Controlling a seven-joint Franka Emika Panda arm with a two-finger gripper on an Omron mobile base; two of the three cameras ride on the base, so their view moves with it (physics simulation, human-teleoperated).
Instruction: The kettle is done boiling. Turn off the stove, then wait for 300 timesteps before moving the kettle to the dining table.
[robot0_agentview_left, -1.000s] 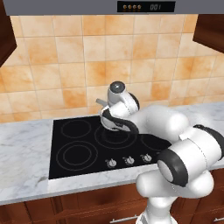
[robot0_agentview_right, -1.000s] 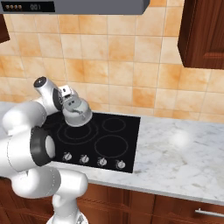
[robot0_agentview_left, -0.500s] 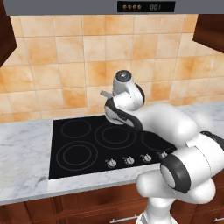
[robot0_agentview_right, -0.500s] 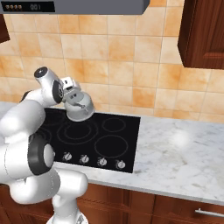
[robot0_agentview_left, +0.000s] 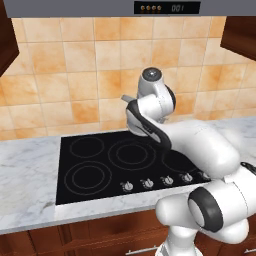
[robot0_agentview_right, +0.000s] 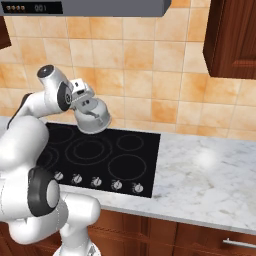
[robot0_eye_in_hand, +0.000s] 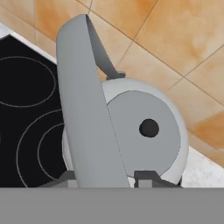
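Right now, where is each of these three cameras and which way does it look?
Left base view: behind the arm's left, facing the stove and tiled wall; the arm rises lower right.
Right base view: behind its right; the arm lower left, holding the kettle aloft.
Hand view: on the hand, along the tool.
All share kettle and stove.

range hood display (robot0_agentview_left: 185, 7), apparently "001"

Glossy white rounded arm (robot0_agentview_left: 200, 145) showing fat tubular links, dark grey joint rings, round grey cap topping the wrist
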